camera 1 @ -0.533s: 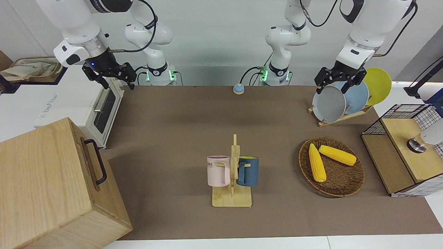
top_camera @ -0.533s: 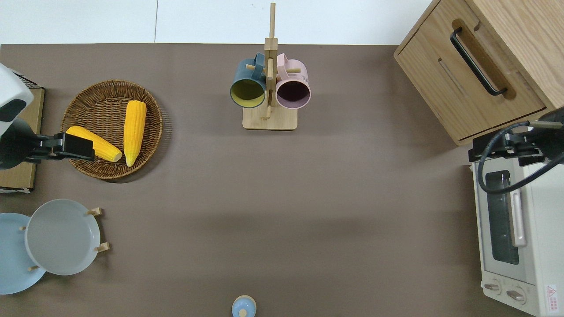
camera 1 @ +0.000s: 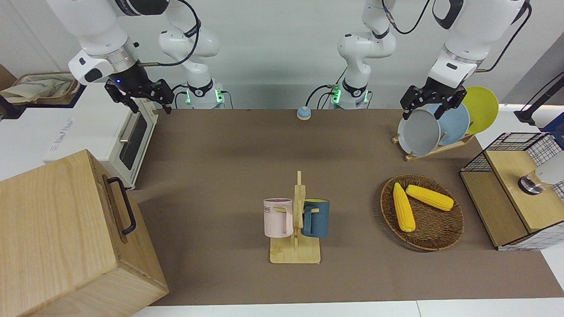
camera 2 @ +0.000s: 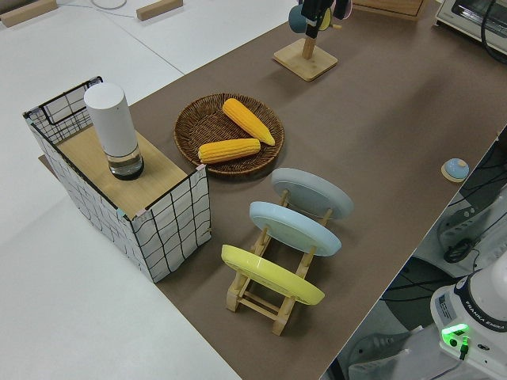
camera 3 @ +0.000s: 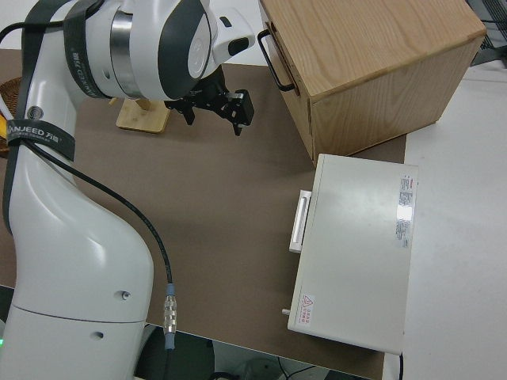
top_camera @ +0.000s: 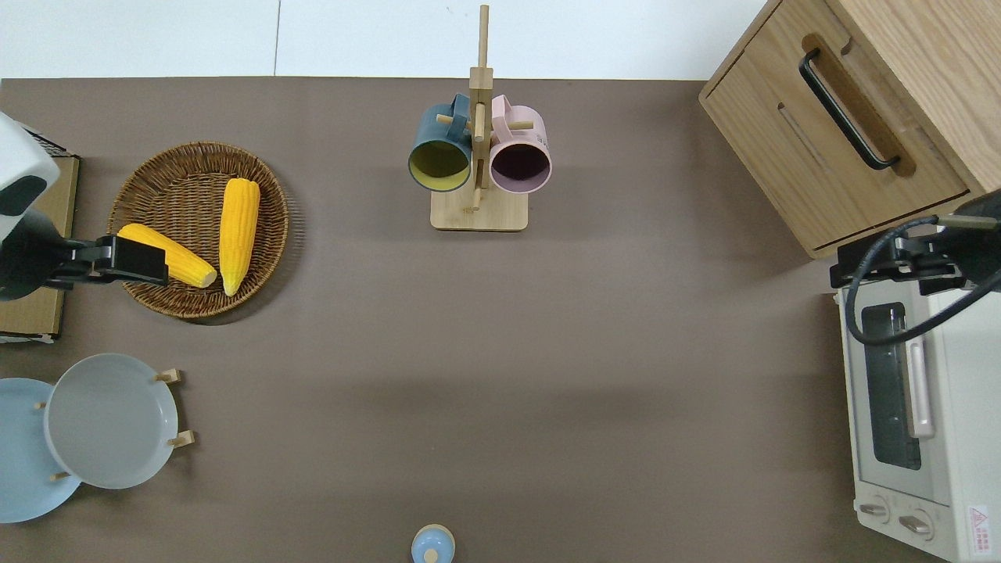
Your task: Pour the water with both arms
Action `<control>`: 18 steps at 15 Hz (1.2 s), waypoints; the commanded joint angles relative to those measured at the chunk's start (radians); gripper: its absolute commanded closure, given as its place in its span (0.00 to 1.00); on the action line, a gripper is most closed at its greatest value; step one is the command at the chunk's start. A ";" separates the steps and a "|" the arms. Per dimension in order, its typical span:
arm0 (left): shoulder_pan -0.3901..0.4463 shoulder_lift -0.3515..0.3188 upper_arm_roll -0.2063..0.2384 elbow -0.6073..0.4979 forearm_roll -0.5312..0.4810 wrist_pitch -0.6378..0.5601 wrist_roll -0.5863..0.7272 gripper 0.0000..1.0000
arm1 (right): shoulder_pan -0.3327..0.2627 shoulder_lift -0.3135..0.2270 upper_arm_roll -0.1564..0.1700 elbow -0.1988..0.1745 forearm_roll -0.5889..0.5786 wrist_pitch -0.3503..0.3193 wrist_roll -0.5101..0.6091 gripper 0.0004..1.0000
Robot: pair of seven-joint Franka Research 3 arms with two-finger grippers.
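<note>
We have both arms raised, neither holding anything. The left gripper point(camera 1: 422, 113) hangs over the edge of the wicker basket point(top_camera: 188, 164), above one of the two corn cobs point(top_camera: 168, 264), its jaws spread apart and empty. The right gripper point(camera 1: 150, 108) hangs over the table in front of the toaster oven point(top_camera: 966, 438) beside the wooden box point(top_camera: 837, 148), jaws likewise apart.

Pouring has not begun. The likely vessels are the pink mug point(camera 1: 277, 218) and the blue mug point(camera 1: 316, 218), hung by their handles on the wooden rack point(camera 1: 295, 254) at mid-table, farther from the robots than the basket. A white bottle point(camera 2: 113, 127) stands upright on the shelf in the wire crate point(camera 2: 170, 222) at the left arm's end.

We judge the mugs to be stiff, glazed, somewhat slippery and breakable. We would pinch one across its wall at the rim and lift it off its peg. The bottle looks smooth and tall, so we would grip it around mid-body. Whether it holds water we cannot tell.
</note>
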 commanded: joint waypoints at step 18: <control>0.057 0.038 0.061 0.013 -0.002 0.012 0.132 0.00 | 0.249 0.091 0.049 -0.124 0.019 0.257 0.071 0.01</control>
